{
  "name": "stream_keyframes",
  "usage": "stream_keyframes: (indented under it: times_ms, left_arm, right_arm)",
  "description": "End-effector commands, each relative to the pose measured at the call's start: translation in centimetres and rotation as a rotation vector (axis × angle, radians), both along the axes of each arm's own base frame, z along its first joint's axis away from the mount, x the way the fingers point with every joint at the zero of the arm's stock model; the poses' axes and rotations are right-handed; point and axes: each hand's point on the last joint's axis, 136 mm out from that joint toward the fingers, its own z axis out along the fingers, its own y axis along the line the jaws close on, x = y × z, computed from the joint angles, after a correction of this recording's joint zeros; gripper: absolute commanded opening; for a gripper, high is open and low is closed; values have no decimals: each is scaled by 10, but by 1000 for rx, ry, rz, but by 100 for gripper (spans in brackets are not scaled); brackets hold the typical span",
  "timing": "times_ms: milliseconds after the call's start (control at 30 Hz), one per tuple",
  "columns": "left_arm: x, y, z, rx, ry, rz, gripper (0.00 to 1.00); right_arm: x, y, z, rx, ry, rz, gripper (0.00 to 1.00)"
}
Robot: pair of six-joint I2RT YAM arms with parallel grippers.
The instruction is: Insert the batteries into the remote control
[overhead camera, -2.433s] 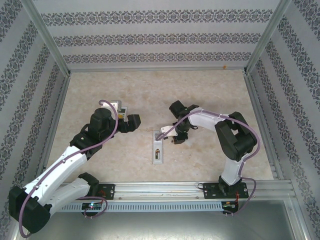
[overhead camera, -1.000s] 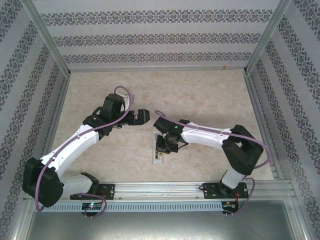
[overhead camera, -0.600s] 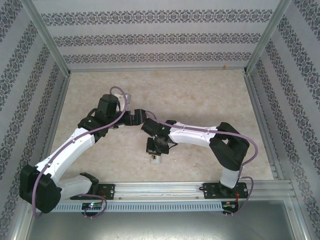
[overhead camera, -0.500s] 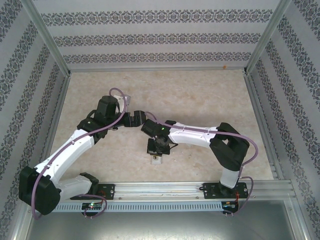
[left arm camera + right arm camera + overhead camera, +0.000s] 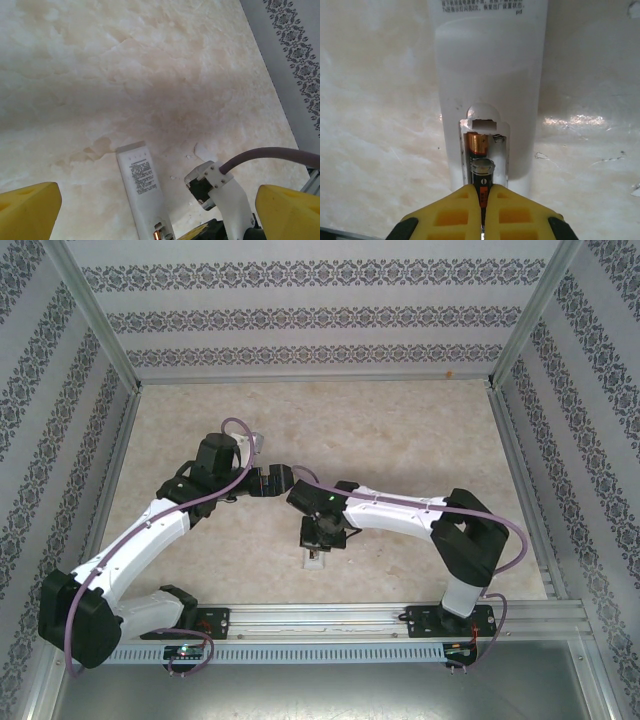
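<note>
The remote control (image 5: 490,65) lies back-up on the table, its battery bay open at the near end. One battery (image 5: 479,142) lies in the bay's left slot. My right gripper (image 5: 483,192) is shut on a second battery (image 5: 482,176), whose flat metal end points into the bay, just above the first one. From above, the right gripper (image 5: 320,532) covers most of the remote control (image 5: 316,560). My left gripper (image 5: 278,480) hovers open just beyond it. In the left wrist view its fingers (image 5: 27,212) stand wide apart over the remote control (image 5: 142,187).
The right arm's wrist camera mount and purple cable (image 5: 212,182) sit close beside the remote, and a small flat white piece (image 5: 201,150) lies on the table beyond it. Patterned walls and metal rails (image 5: 110,470) enclose the marble-look tabletop (image 5: 420,430).
The right gripper came down over the remote's near end with the battery and has edged slightly right. The left arm swung in toward the centre and now holds still, open.
</note>
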Motion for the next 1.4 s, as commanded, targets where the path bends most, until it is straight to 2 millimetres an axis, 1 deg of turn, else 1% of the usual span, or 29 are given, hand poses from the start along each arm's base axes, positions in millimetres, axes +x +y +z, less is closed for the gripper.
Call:
stream_keyframes:
  times_ms: [0,133,233,333,467,633,700,833,1000,1167,1367]
  left_arm:
    - [-1,-2,3,-4,-13,-22,100]
    - [-2,-2,1,-9,-7,-21,100]
    - [-1,-3,0,-13,-7,-24,100]
    - [-1,-4,-1,-13,-4,-27,100]
    - [0,-5,-1,-21,-3,-25,100]
    - [0,-6,-4,-28,4,-25,100]
    - [0,-6,-4,-26,5,-24,100]
    - [0,-5,-5,-26,5,-24,100]
    - [-1,-5,-6,-24,6,-23,100]
    - [1,-5,-5,-25,6,-22,100]
    - [0,-6,-5,-22,6,-26,100]
  right_arm:
    - [-11,-4,-16,-47,50,10,7]
    - [-14,-9,-20,-68,61,-6,9]
    - [-13,-9,-20,-68,58,-10,15]
    - [-11,-5,-13,-58,52,-7,17]
    - [-10,-8,-2,-58,34,-17,18]
    - [-13,-6,5,-28,33,-32,25]
    - [-14,-6,6,-31,31,-27,26]
    - [-17,-4,6,-26,41,-23,22]
    - [-22,-7,-2,-58,52,-13,21]
    - [-20,-8,-10,-86,53,2,16]
    - [-21,-10,-16,-120,58,24,14]
